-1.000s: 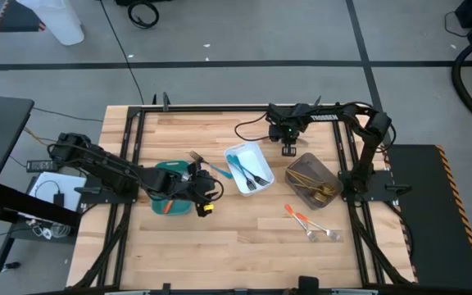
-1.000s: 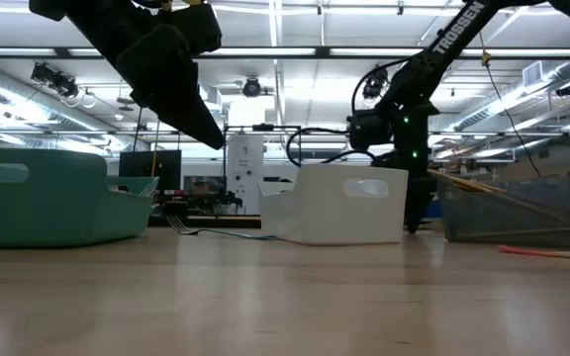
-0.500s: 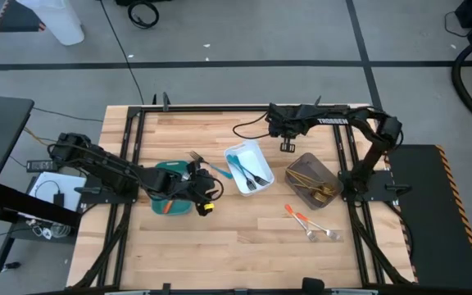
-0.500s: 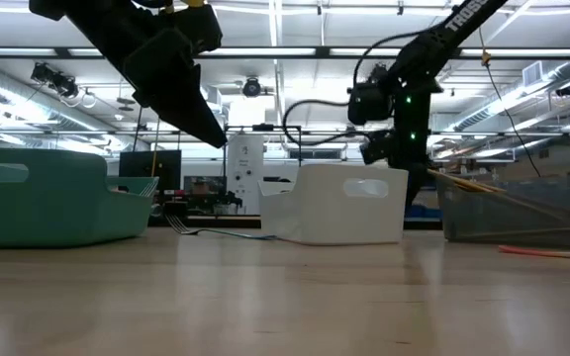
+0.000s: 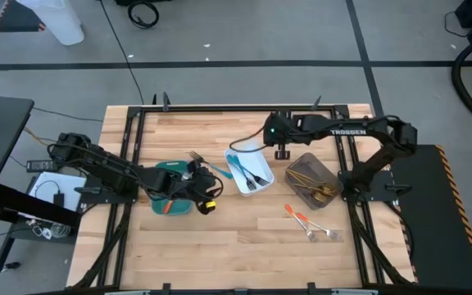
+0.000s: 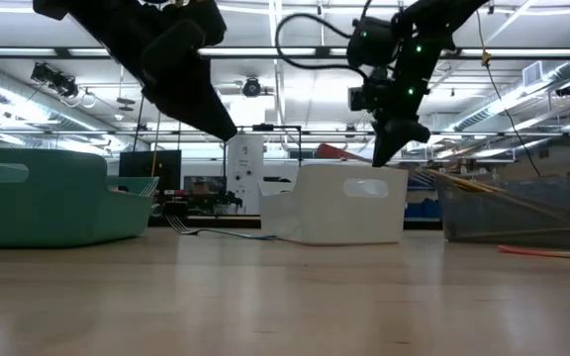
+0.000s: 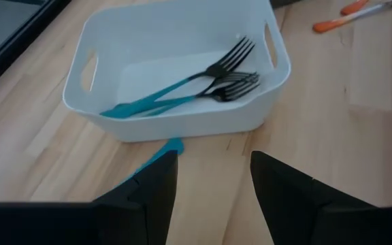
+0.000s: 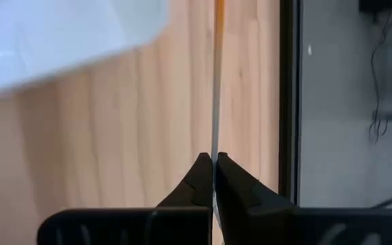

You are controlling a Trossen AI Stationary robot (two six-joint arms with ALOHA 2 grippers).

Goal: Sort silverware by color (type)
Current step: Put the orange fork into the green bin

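The right gripper (image 8: 213, 163) is clenched on a thin orange-handled utensil (image 8: 217, 82), pinched edge-on between its dark fingers; in the low view that orange handle (image 6: 342, 153) pokes out just above the far rim of the white rectangular plastic tray (image 5: 248, 168). In the high view this gripper (image 5: 282, 151) hangs just beyond the white tray's far right corner.

Inside the white tray lie the blue-handled dark forks (image 7: 189, 88). One more blue handle (image 7: 156, 155) lies on the wooden table (image 5: 236, 246) just outside the tray's near wall, ahead of the left gripper (image 7: 213, 178), whose fingers stand released and spread. To the white tray's left sits the teal tray (image 5: 170, 192); to its right the grey-brown tray (image 5: 311, 176) holds gold pieces. Two more orange-handled pieces (image 5: 306, 223) lie loose on the table, near the grey-brown tray.

The risk, as I judge it: the grip is narrow and near one end, so the utensil could swivel or slip. Let go here, it would likely land on the bare table beside the white tray. The arms could also crowd each other at the white tray.
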